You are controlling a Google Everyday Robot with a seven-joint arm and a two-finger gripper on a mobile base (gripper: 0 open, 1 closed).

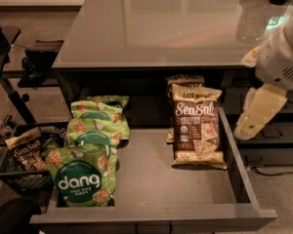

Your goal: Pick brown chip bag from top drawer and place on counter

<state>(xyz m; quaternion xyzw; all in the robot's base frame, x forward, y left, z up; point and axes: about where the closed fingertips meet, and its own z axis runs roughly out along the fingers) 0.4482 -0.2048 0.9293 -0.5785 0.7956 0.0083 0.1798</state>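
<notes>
The brown chip bag (196,126) lies flat at the right side of the open top drawer (156,213), its "Sea Salt" face up. A second brown bag (184,79) sits partly hidden behind it under the counter (156,28). My gripper (256,116), a cream part hanging from the white arm (283,57), hovers just outside the drawer's right wall, to the right of the brown bag and above it. It holds nothing that I can see.
Several green "dang" bags (90,155) are stacked in the drawer's left half. A black basket (19,179) on the floor at left holds another Sea Salt bag (24,152). Dark drawers (278,135) stand at the right. A black stand (34,57) is at far left.
</notes>
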